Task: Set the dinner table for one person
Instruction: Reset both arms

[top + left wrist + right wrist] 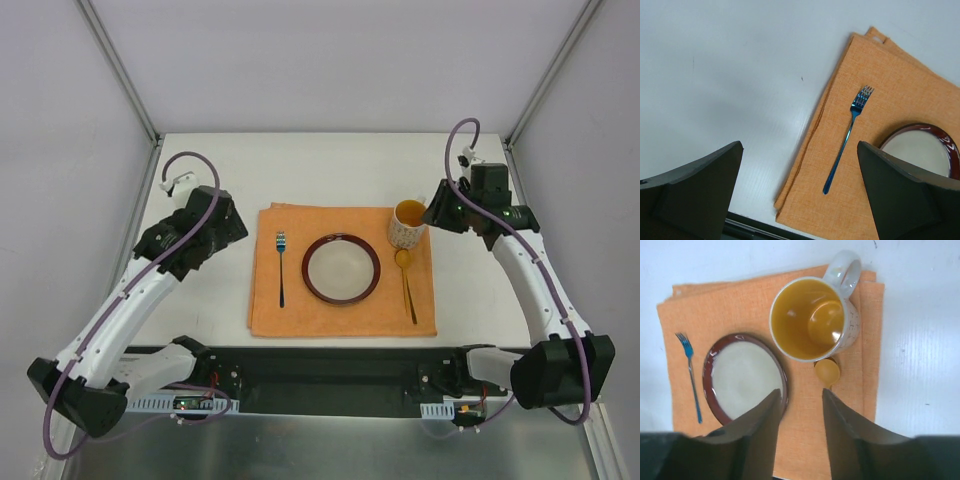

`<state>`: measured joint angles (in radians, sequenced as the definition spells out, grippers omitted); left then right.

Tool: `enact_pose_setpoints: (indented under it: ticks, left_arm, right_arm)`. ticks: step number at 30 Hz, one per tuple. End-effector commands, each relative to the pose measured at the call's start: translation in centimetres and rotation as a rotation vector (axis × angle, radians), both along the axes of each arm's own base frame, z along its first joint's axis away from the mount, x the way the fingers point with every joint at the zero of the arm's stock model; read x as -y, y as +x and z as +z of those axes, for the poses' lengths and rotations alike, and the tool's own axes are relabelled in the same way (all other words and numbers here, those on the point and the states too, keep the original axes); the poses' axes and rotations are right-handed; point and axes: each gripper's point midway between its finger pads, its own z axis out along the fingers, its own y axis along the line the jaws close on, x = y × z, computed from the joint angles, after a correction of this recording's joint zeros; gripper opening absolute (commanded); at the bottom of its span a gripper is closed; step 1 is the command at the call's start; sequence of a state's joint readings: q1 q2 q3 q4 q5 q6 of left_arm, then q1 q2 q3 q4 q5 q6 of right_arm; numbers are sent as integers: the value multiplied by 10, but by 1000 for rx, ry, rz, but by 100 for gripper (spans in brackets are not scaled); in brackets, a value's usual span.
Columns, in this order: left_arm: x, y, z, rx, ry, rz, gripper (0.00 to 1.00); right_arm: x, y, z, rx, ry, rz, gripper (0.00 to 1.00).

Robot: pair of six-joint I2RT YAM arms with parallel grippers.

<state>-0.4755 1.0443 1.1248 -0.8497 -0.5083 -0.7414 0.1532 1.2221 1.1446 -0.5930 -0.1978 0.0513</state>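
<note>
On the white dinner table (330, 165) lies an orange placemat (300, 320). On it stand a cream plate with a dark red rim (341, 268), a blue fork (282, 268) to its left, a yellow spoon (407, 285) to its right and a white mug with a yellow inside (407, 223) at the far right corner. My left gripper (232, 228) hovers left of the mat, open and empty; its wrist view shows the fork (847, 140) and the plate (922, 150). My right gripper (437, 212) is open and empty above the mat near the mug (812, 317) and the spoon (827, 371).
Grey frame posts (120, 70) rise at the table's far corners. The black base rail (330, 375) runs along the near edge. The placemat's near left corner (790, 205) lies close to that edge.
</note>
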Motion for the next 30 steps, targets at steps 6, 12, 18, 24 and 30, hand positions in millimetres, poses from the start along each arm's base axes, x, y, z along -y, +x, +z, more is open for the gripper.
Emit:
enact_pose_setpoints:
  ticks: [6, 12, 18, 24, 30]
  left_arm:
    - [-4, -4, 15, 52, -19, -5, 99]
    - [-9, 10, 32, 83, 27, 15, 99]
    - [0, 22, 38, 69, 41, -18, 99]
    - [-3, 34, 53, 88, 106, -35, 99]
    - [1, 31, 45, 64, 90, -57, 99]
  right_arm:
    - [38, 15, 35, 133, 115, -231, 100]
    - [87, 28, 61, 202, 26, -426, 100]
    - [109, 44, 72, 242, 129, -498, 100]
    - [105, 67, 70, 230, 229, -485, 100]
    - [97, 72, 73, 240, 264, -441, 100]
